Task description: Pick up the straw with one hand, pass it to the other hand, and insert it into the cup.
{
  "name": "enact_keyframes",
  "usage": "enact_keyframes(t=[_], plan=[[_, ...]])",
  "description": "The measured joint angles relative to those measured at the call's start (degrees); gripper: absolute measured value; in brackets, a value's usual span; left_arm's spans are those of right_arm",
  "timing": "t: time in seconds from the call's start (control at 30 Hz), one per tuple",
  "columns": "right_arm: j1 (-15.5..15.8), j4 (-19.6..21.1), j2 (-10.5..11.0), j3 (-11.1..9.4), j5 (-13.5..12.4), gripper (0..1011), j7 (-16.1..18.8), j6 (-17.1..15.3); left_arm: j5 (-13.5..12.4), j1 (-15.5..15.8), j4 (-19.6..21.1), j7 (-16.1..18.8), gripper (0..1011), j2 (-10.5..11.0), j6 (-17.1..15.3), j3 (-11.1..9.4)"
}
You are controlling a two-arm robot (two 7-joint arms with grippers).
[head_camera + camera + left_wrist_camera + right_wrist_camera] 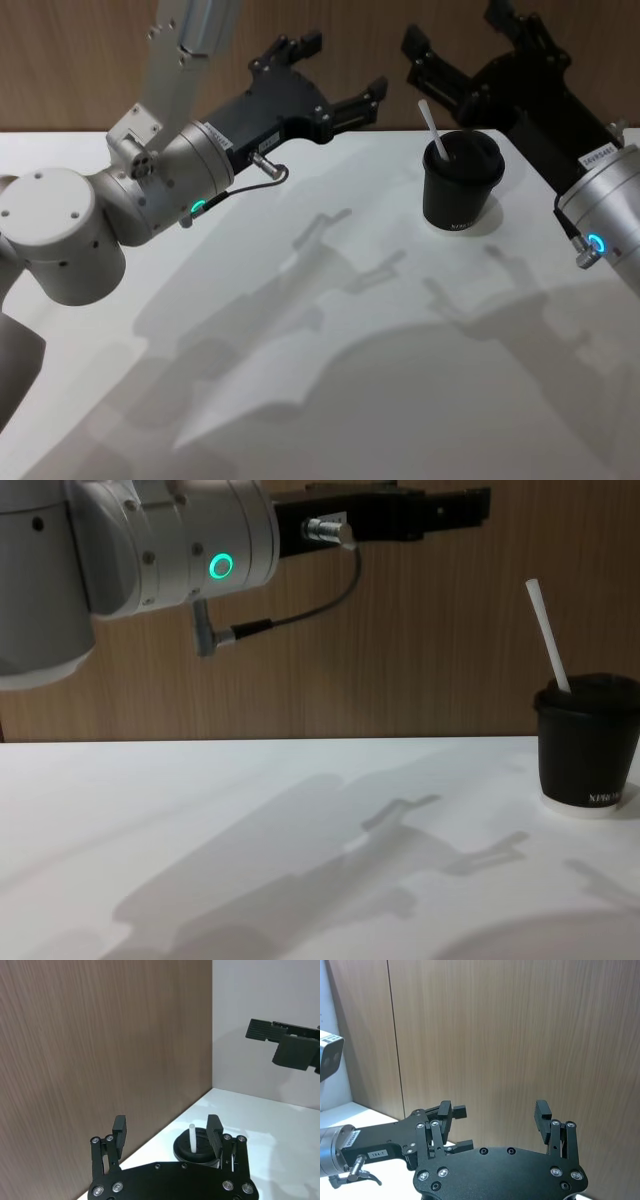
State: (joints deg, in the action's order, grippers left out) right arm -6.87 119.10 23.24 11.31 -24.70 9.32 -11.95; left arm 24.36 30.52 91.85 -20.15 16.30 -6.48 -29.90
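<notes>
The white desk (330,330) carries the cup (460,185) at its far right, and the straw (432,128) already stands tilted through its lid, so I judge the task done. My left gripper (345,75) and right gripper (470,45) both hang spread, empty, above the desk.

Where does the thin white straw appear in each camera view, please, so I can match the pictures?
Head view: thin white straw stands tilted in the black lidded paper cup, right of centre.
Chest view: straw leans from the cup at the right edge.
Left wrist view: straw rises from the lid, between the left gripper fingers.
Right wrist view: not in it.
Shared landmark: the cup.
</notes>
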Motion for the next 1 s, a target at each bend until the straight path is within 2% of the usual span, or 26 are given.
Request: enact_keyframes(t=[1.0], plan=[[2.16,-1.09,0.69,-0.99,1.76,1001,1.36,-0.39,-2.06,-1.36,1.19,1.3,1003,-0.64,-0.89,1.54]])
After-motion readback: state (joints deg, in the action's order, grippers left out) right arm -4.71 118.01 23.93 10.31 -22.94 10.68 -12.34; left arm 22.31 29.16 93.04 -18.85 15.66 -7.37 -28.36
